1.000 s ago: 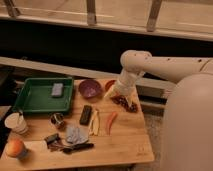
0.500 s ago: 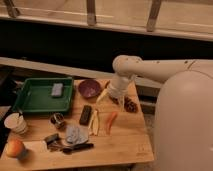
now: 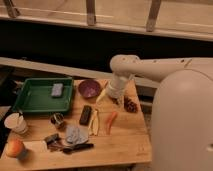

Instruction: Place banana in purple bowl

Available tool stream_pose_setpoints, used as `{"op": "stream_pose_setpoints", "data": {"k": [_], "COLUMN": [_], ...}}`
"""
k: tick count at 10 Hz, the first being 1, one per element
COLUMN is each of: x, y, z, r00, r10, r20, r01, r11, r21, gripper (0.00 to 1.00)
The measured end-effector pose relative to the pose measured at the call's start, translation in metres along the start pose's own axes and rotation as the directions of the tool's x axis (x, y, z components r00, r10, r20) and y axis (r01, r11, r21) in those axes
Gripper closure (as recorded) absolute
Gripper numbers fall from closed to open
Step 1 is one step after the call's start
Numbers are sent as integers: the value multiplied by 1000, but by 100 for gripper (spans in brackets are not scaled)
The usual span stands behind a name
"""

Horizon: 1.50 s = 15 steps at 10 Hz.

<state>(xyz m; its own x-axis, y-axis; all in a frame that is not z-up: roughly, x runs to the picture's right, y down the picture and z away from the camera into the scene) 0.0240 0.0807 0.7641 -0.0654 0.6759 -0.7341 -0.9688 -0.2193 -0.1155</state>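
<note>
**Change noted.** Over the last second the arm (image 3: 150, 67) has shifted slightly left above the table. The gripper (image 3: 104, 94) now hangs just right of the purple bowl (image 3: 89, 88), well above the wood and behind the row of loose items. It is wide open. It appears to carry nothing. My judgement is that this is the approach, with the pick not yet made and the task at an early stage.

**Containers, left to right.**
- Paper cup (image 3: 14, 123), far left edge: something pale stands in it, and I cannot identify it.
- Green tray (image 3: 30, 95), back left: it holds one grey block (image 3: 57, 90), lying flat near the right end.
- Small tin (image 3: 57, 119), in front of the tray: contents not readable.
- Purple bowl, just right of the tray: the glossy inside shows nothing in it.

**Task item.** The banana (image 3: 95, 121) lies flat on the table in front of the bowl. It sits just beside a dark bar (image 3: 85, 114) on its left, with an orange carrot-shaped piece (image 3: 111, 121) on its right. It is apart from the gripper, nearer the front edge.

**Risk.** Both neighbours sit close to the banana. As I judge it, the descent must come down squarely over the banana or one of them will be nudged.
</note>
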Motion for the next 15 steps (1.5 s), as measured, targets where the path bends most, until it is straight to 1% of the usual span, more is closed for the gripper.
{"op": "stream_pose_setpoints", "data": {"k": [2, 3, 4, 5, 7, 9, 10, 11, 13, 15], "x": [-2, -1, 1, 3, 9, 12, 13, 13, 16, 17], "y": [23, 37, 48, 52, 60, 64, 65, 66, 69, 69], "z": [14, 25, 35, 42, 63, 78, 87, 92, 108, 118], "r00": [999, 997, 995, 994, 988, 983, 979, 977, 969, 963], "r10": [-43, -70, -91, -102, -119, -127, -129, -128, -130, -128], "r20": [-8, -21, -36, -48, -94, -132, -158, -171, -208, -235], "r01": [43, 71, 93, 105, 124, 133, 133, 130, 129, 120], "r11": [998, 996, 994, 993, 991, 991, 991, 991, 991, 992], "r21": [38, 53, 58, 62, 51, 34, 16, 5, -21, -50], "gripper": [20, 20, 20, 20, 20, 20, 20, 20, 20, 20]}}
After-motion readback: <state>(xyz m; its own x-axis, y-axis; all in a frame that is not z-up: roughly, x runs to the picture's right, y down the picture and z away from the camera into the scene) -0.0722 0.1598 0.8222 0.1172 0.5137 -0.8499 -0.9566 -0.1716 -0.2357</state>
